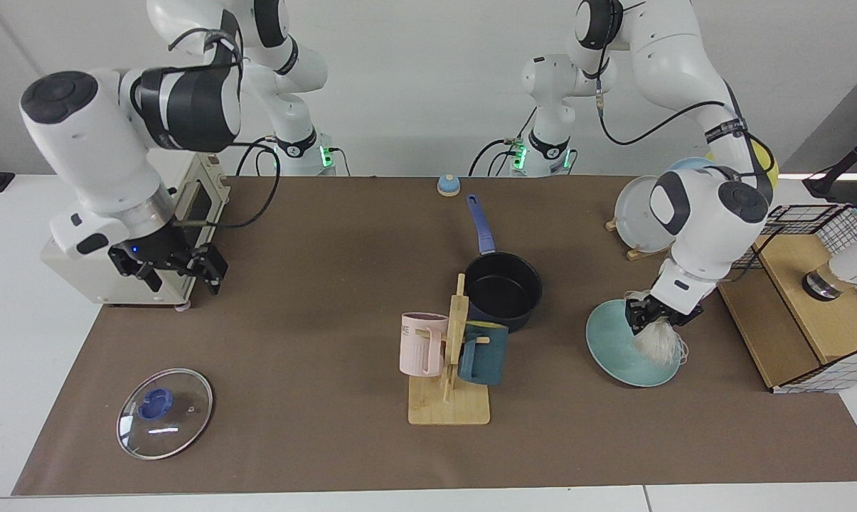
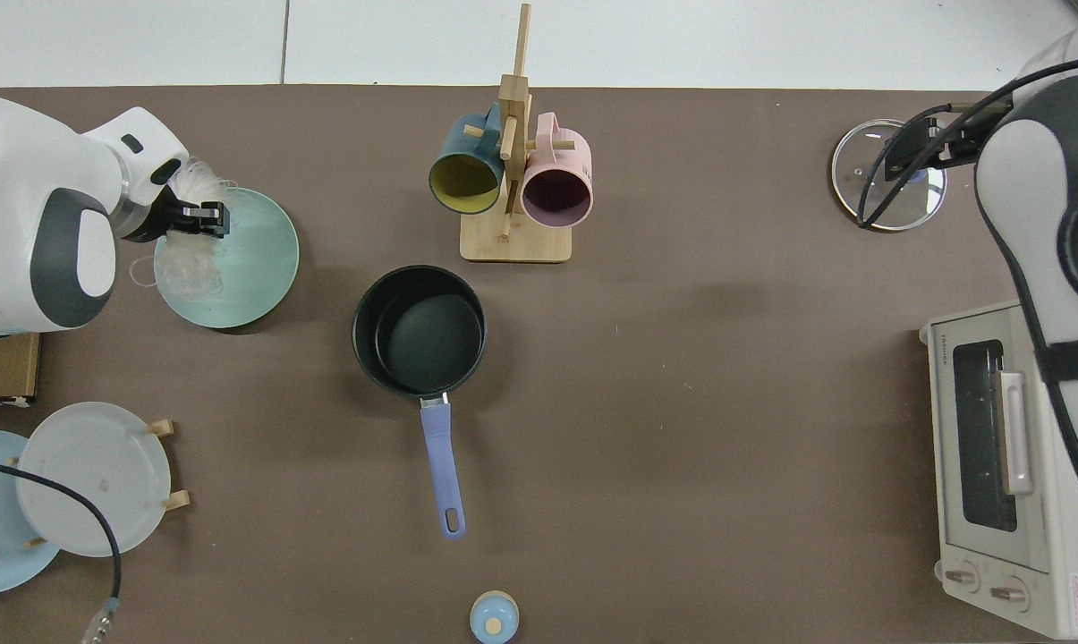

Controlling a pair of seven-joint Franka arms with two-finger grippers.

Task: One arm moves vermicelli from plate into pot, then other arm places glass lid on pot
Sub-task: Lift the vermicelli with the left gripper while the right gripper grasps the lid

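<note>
The white vermicelli (image 1: pixel 658 345) (image 2: pixel 183 266) hangs in a tangle from my left gripper (image 1: pixel 657 318) (image 2: pixel 200 217), which is shut on it a little above the pale teal plate (image 1: pixel 616 345) (image 2: pixel 257 268). Strands still trail down onto the plate. The dark pot (image 1: pixel 503 289) (image 2: pixel 420 329) with its blue handle stands open in the middle of the table. At the near corner lies the glass lid (image 1: pixel 163 413) (image 2: pixel 887 192) with its blue knob. My right gripper (image 1: pixel 174 267) (image 2: pixel 903 157) is open and hovers in front of the toaster, high above the lid's side of the table.
A wooden rack (image 1: pixel 449 398) with a pink mug (image 1: pixel 421 343) and a dark teal mug (image 1: pixel 483 352) stands just in front of the pot. A toaster oven (image 2: pixel 1008 465) is behind the right gripper. A plate rack (image 2: pixel 91 478), a wooden box (image 1: pixel 805 313) and a small blue bell (image 1: pixel 448 185) line the edges.
</note>
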